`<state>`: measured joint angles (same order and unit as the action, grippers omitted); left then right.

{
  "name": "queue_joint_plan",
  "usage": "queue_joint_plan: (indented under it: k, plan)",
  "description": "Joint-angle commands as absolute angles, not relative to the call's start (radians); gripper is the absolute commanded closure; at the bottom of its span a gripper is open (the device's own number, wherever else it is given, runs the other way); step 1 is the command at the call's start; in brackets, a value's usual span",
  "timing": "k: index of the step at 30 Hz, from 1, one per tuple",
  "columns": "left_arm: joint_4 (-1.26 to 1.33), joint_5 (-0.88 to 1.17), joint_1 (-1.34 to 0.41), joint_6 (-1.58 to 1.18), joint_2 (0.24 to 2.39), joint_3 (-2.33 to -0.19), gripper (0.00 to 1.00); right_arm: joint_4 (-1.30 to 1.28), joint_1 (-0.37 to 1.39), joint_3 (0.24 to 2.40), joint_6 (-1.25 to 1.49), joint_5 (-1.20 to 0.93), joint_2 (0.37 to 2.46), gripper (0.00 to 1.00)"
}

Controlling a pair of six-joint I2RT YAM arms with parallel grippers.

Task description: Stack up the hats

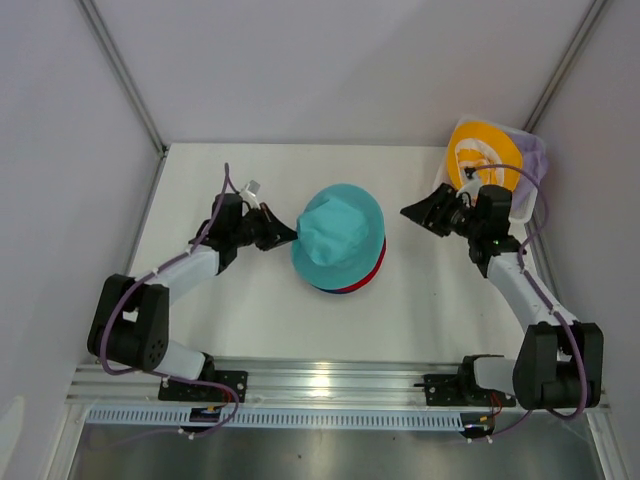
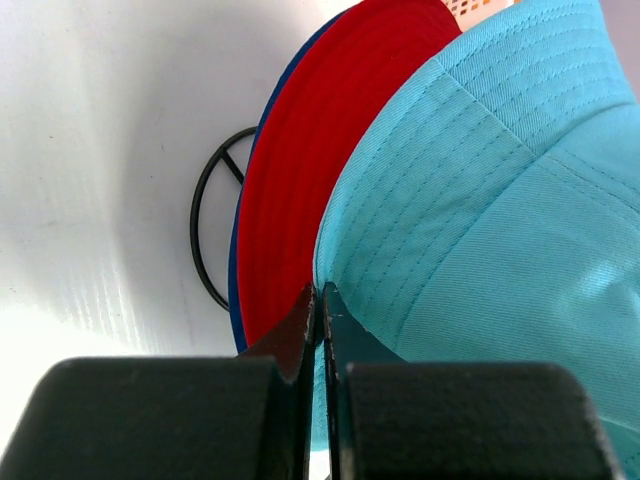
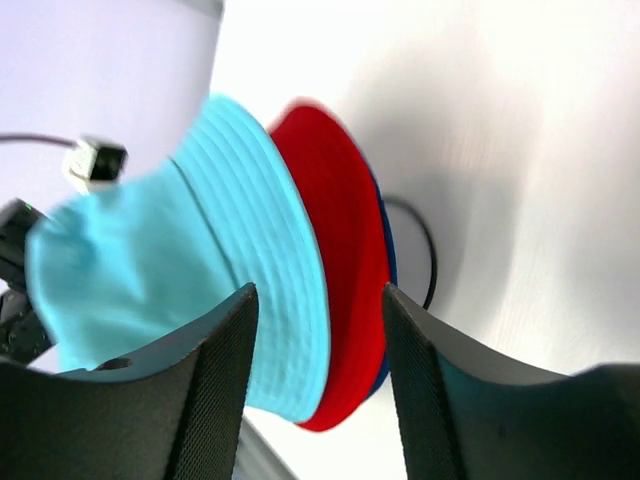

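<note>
step: stacking, teal hat (image 1: 340,235) lies over red hat (image 2: 300,180) | left tool (image 1: 288,234) pressed together at teal brim | right tool (image 1: 408,212) spread, empty | next: right likely grips stacked hats

Beneath the soft teal fabric bucket hat (image 1: 340,235), the red fabric bucket hat (image 2: 300,180) shows only its brim and the navy fabric bucket hat (image 2: 235,300) only a thin edge. The thin black wire frame (image 2: 195,212) under the teal hat shows just one arc and part of a spoke. Beyond the teal hat, the white plastic lattice basket (image 2: 478,8) is cut off by the left wrist view's top edge.
</note>
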<state>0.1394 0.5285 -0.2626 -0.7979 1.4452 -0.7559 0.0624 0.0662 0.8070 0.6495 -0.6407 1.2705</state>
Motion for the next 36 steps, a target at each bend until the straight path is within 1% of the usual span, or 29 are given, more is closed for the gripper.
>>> queue_joint_plan:
  k: [1, 3, 4, 6, 7, 11, 15, 18, 21, 23, 24, 25, 27, 28, 29, 32, 36]
  plan:
    - [0.083, 0.514, -0.268, -0.741, 1.431, -0.824, 0.99, 0.112, 0.029, 0.865, 0.598, -0.627, 1.236, 0.41]
    - [0.065, 0.518, -0.268, -0.73, 1.445, -0.841, 0.99, 0.179, 0.026, 0.868, 0.626, -0.664, 1.273, 0.38]
    - [0.055, 0.518, -0.268, -0.723, 1.457, -0.86, 0.99, 0.265, 0.029, 0.867, 0.649, -0.679, 1.291, 0.35]
    - [0.04, 0.514, -0.268, -0.707, 1.466, -0.894, 0.99, 0.346, 0.046, 0.868, 0.716, -0.728, 1.362, 0.33]
    - [0.023, 0.509, -0.268, -0.704, 1.473, -0.903, 0.99, 0.41, 0.057, 0.874, 0.729, -0.741, 1.386, 0.3]
    - [0.006, 0.494, -0.268, -0.695, 1.485, -0.94, 0.99, 0.466, 0.127, 0.914, 0.736, -0.756, 1.498, 0.25]
    - [0.008, 0.489, -0.268, -0.695, 1.491, -0.942, 0.99, 0.52, 0.17, 0.945, 0.739, -0.779, 1.584, 0.24]
    - [-0.02, 0.488, -0.268, -0.693, 1.489, -0.943, 0.99, 0.587, 0.169, 0.953, 0.775, -0.804, 1.621, 0.25]
    - [-0.023, 0.486, -0.268, -0.689, 1.488, -0.943, 0.99, 0.644, 0.17, 0.953, 0.804, -0.808, 1.634, 0.32]
    - [-0.023, 0.485, -0.268, -0.69, 1.491, -0.946, 0.99, 0.672, 0.17, 0.954, 0.818, -0.811, 1.643, 0.43]
    - [-0.023, 0.485, -0.268, -0.692, 1.493, -0.946, 0.99, 0.689, 0.17, 0.951, 0.836, -0.821, 1.657, 0.51]
    - [-0.023, 0.485, -0.268, -0.69, 1.496, -0.951, 0.99, 0.707, 0.172, 0.948, 0.847, -0.822, 1.664, 0.64]
    - [-0.021, 0.486, -0.268, -0.695, 1.497, -0.953, 0.99, 0.706, 0.176, 0.948, 0.861, -0.815, 1.687, 0.77]
    - [-0.02, 0.488, -0.268, -0.695, 1.497, -0.953, 0.99, 0.69, 0.179, 0.948, 0.861, -0.812, 1.695, 0.92]
    - [-0.018, 0.492, -0.268, -0.696, 1.497, -0.956, 0.99, 0.686, 0.179, 0.945, 0.864, -0.808, 1.703, 1.0]
    - [-0.018, 0.5, -0.268, -0.693, 1.483, -0.957, 0.99, 0.703, 0.181, 0.925, 0.88, -0.808, 1.717, 1.0]
    - [-0.037, 0.48, -0.268, -0.68, 1.463, -0.96, 0.99, 0.571, 0.184, 0.925, 0.816, -0.747, 1.703, 1.0]
